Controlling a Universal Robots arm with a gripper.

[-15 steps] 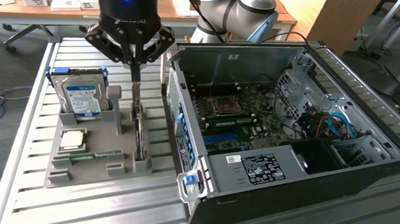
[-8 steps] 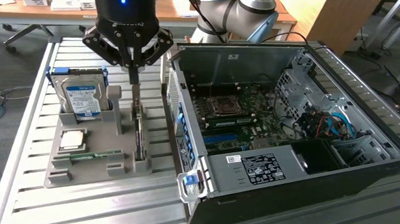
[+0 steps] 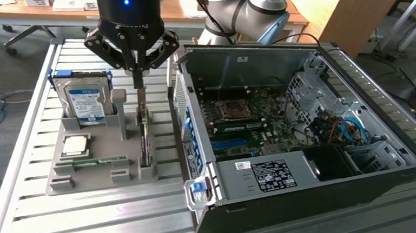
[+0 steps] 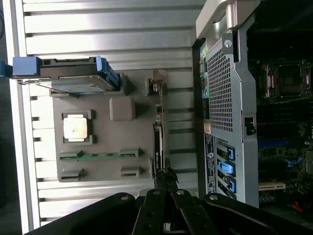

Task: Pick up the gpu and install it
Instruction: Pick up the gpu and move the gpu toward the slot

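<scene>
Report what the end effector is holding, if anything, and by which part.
The end effector is shut on nothing; the thin flat black gpu card stands on edge in the grey holder tray.

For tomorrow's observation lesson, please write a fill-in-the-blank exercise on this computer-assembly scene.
1. The gripper is ____ above the top edge of the gpu.
2. The label on the hard drive is mostly ____.
3. In the exterior view, the open computer case sits to the grey holder on its ____.
Missing words: shut, blue, right.
</scene>
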